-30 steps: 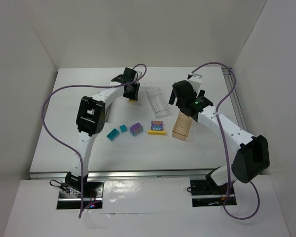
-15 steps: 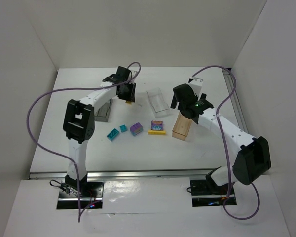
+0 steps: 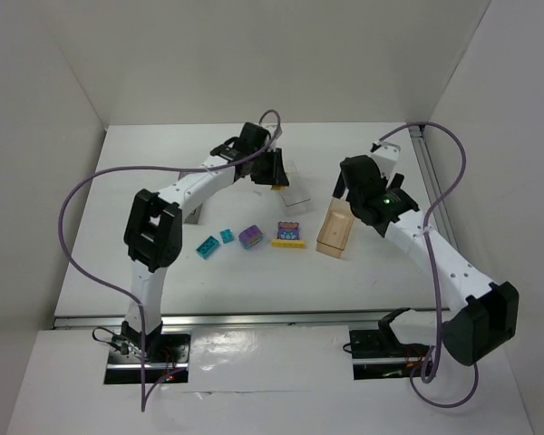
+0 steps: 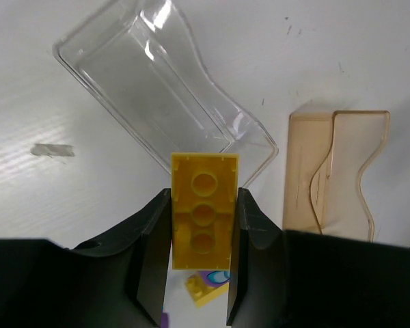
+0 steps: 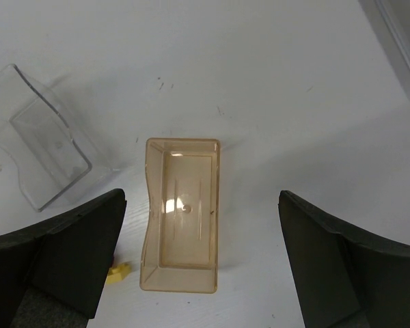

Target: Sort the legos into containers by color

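My left gripper (image 3: pixel 274 172) is shut on a yellow brick (image 4: pixel 203 212) and holds it above the near end of the clear container (image 3: pixel 295 192), which also shows in the left wrist view (image 4: pixel 157 89). My right gripper (image 3: pixel 352 188) is open and empty above the tan plastic box (image 3: pixel 334 231), which looks empty in the right wrist view (image 5: pixel 184 215). On the table lie two teal bricks (image 3: pixel 206 246) (image 3: pixel 227 236), a purple brick (image 3: pixel 249 236), and a purple brick (image 3: pixel 289 229) on the flat yellow plate (image 3: pixel 288 243). The dark grey container (image 3: pixel 192 214) is mostly hidden by my left arm.
White walls close in the table at the back and both sides. A metal rail (image 3: pixel 435 190) runs along the right edge. Purple cables loop over both arms. The clear container (image 5: pixel 41 150) lies left of the tan box in the right wrist view.
My left arm has swung right with the yellow brick, from beside the dark grey container to over the clear container. My right gripper has drawn back to the right, uncovering the tan box.
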